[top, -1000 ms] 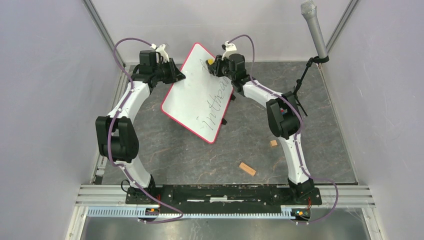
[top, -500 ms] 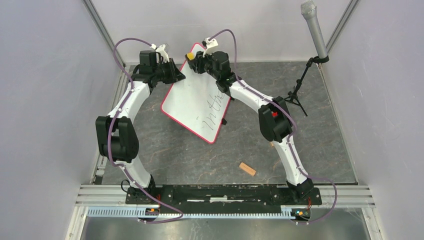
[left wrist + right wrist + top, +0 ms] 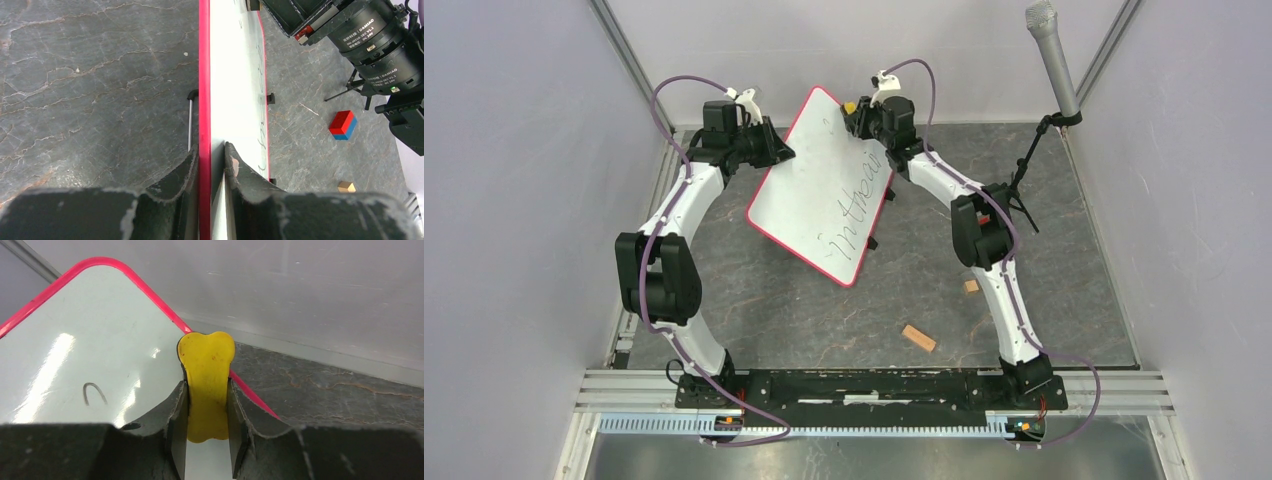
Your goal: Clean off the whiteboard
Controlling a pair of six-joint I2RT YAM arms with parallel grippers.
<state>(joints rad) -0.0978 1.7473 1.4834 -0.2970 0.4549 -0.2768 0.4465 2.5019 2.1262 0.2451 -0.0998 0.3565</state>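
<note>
Over the grey marbled tabletop [image 3: 754, 310], walled in pale lilac, the whiteboard [image 3: 809, 190] is held tilted between the two arms, black handwriting [image 3: 849, 215] across its right half. The left fingers [image 3: 186, 172] pinch its red-rimmed left edge, while the right fingers [image 3: 177, 415] clamp a yellow eraser [image 3: 206, 372] at the board's far right edge, near the top corner.

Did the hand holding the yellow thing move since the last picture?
Yes. The right hand, squeezing the yellow eraser, slid right across the top of the whiteboard, toward the microphone stand.
</note>
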